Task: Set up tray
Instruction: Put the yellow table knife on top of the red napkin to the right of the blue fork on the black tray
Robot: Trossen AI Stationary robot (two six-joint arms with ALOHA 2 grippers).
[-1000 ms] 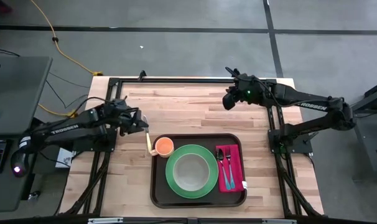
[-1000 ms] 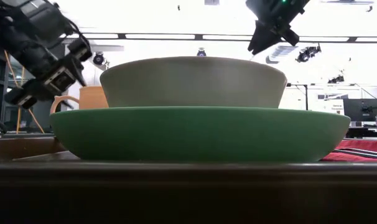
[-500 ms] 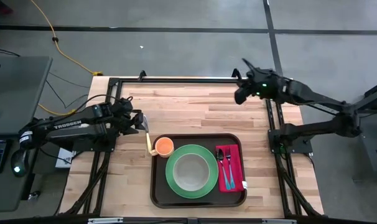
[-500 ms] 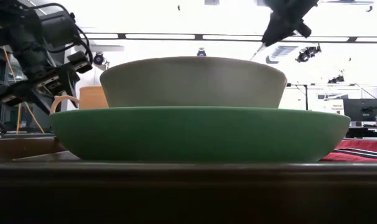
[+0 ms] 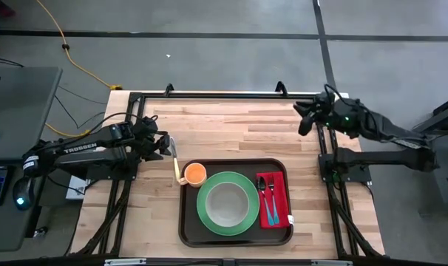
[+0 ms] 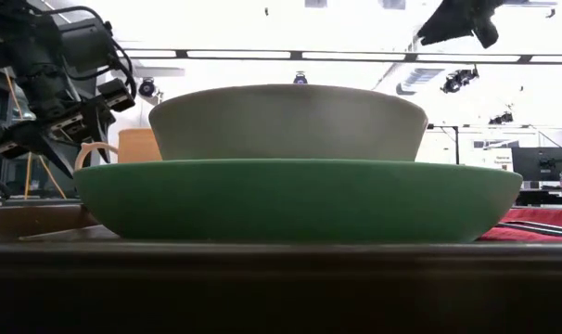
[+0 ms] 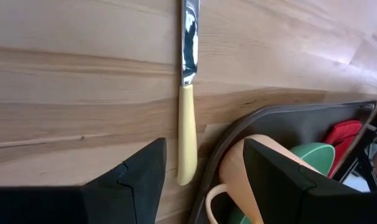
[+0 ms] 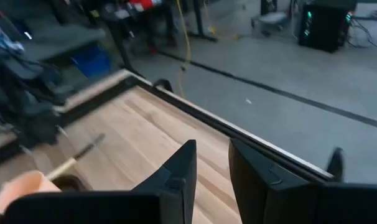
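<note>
The dark brown tray (image 5: 187, 222) lies on the wooden table, near its front edge. It carries a green plate (image 5: 206, 214) with a grey bowl (image 5: 228, 204), an orange cup (image 5: 195, 174), and a magenta napkin (image 5: 275, 212) with a spoon and fork. A yellow-handled knife (image 7: 187, 118) lies flat on the table just left of the tray. My left gripper (image 7: 204, 186) hovers open above the knife's handle end, touching nothing. My right gripper (image 8: 213, 180) is raised at the far right with a narrow, empty gap between its fingers.
Bare wood lies between the tray and the table's far edge. A black frame rail (image 5: 209, 94) runs along that edge, and each arm's stand sits at its side of the table. In the low view the plate (image 6: 300, 199) and bowl (image 6: 286, 121) fill the foreground.
My right gripper has swung toward the table's right edge and risen a little, its finger gap unchanged. My left gripper has stayed over the knife and tipped further down toward it. Nothing on the table has moved.
</note>
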